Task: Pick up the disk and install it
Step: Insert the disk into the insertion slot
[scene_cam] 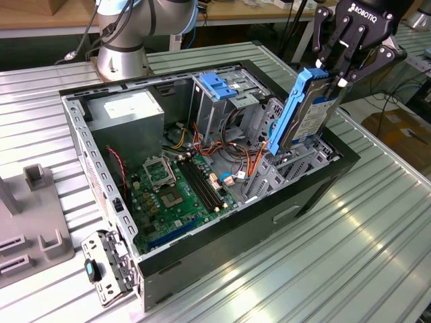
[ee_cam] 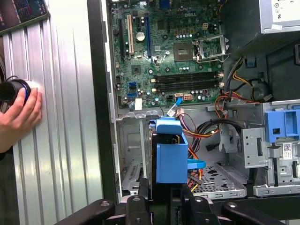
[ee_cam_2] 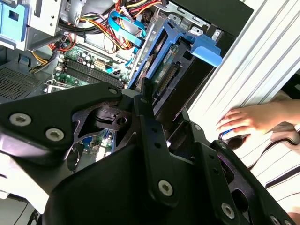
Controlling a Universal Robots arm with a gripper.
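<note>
The robot's hand (scene_cam: 339, 75) clasps the blue-framed disk (scene_cam: 304, 114), held nearly upright over the open computer case (scene_cam: 222, 232) on the desk (scene_cam: 363, 256).

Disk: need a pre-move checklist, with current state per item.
1. Grip: gripper shut on the upper end of the disk. Ok.
2. Pose: the disk stands on edge, slightly tilted, over the bay at the exterior view's right end of the case. Ok.
3. Seated: most of the disk sticks up above the case. Not ok.
4. Lined up with the bay's guides: the lower end is hidden. Cannot tell.
5. Cables: the orange ones run right beside the bay; whether they are clear of the slot, cannot tell.
6. People clear: a hand rests on the table beside the case. Not ok.
</note>
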